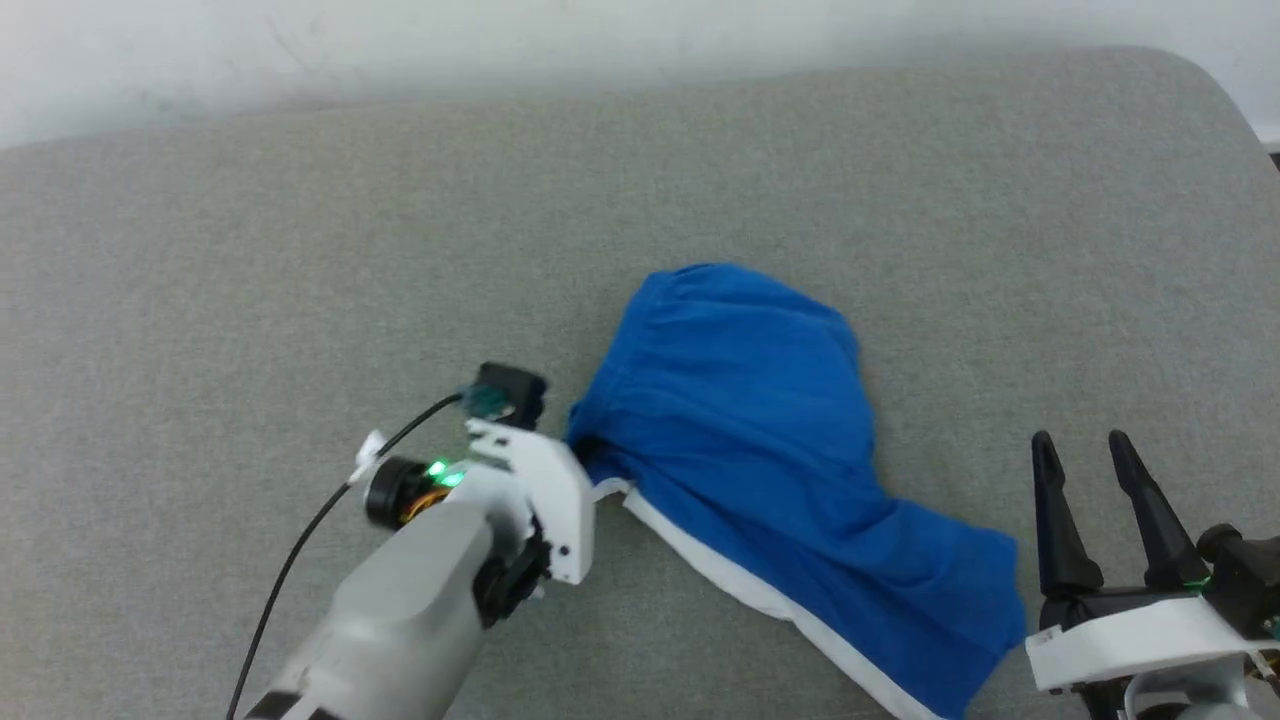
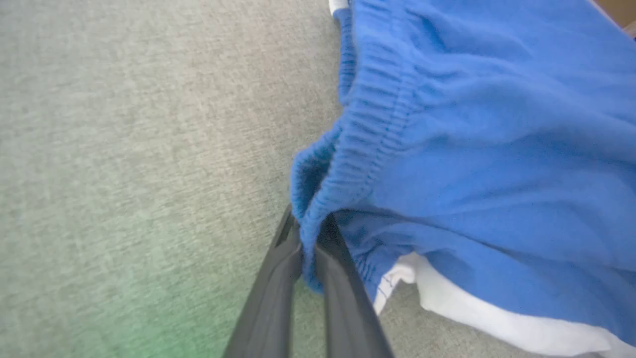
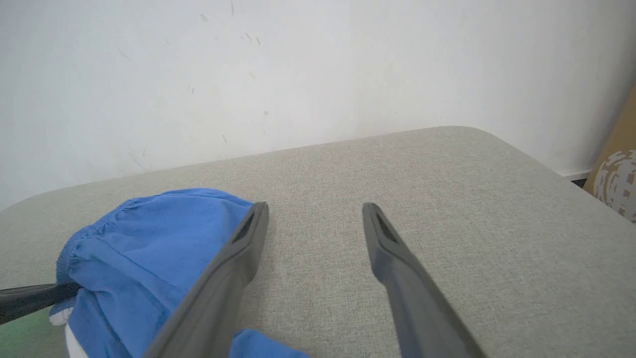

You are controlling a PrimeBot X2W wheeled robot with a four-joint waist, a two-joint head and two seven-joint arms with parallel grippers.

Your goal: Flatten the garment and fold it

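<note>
Between the two fingers of our left gripper [image 2: 309, 226] sits a bit of the waistband [image 2: 367, 149]. We pinch it tight, jaws pressed onto the cloth. Our shorts [image 1: 760, 440] lie in a bunched heap on the grey cushion [image 1: 300, 250]. We think they are light, soft and floppy, so they will sag wherever we do not hold them. The stretchy band is thick and good to grab; a second hold further along it would help pull them flat. Our left arm reaches in low from the side. Our right gripper [image 1: 1080, 440] hangs beside the white-edged leg, fingers forward and spread wide, holding nothing.
</note>
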